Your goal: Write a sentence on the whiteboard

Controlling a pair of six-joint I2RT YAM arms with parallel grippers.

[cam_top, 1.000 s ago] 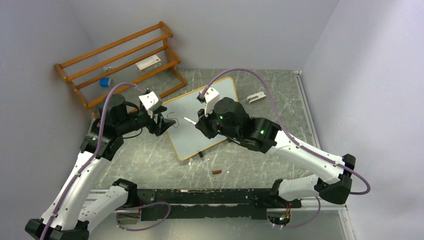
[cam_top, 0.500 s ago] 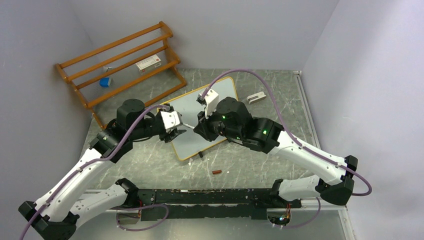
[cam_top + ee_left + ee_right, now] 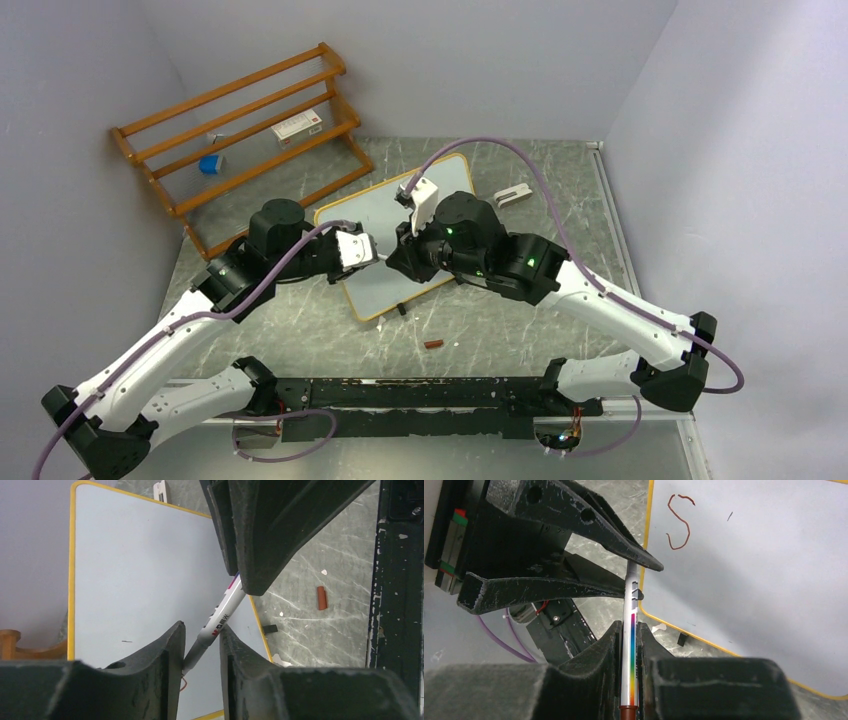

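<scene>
We find the marker (image 3: 220, 616) between our grippers, a letter S (image 3: 678, 522) on the whiteboard. The wooden rack (image 3: 240, 120) stands behind and left of the whiteboard; a small cap (image 3: 433, 344) lies before it.

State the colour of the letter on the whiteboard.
Reddish-brown; the S shows best in the right wrist view.

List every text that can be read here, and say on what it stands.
"S": red-brown handwritten letter on the whiteboard.
Print on the marker: too blurred to read.
Print on the box on the wooden rack: too small to read.
</scene>
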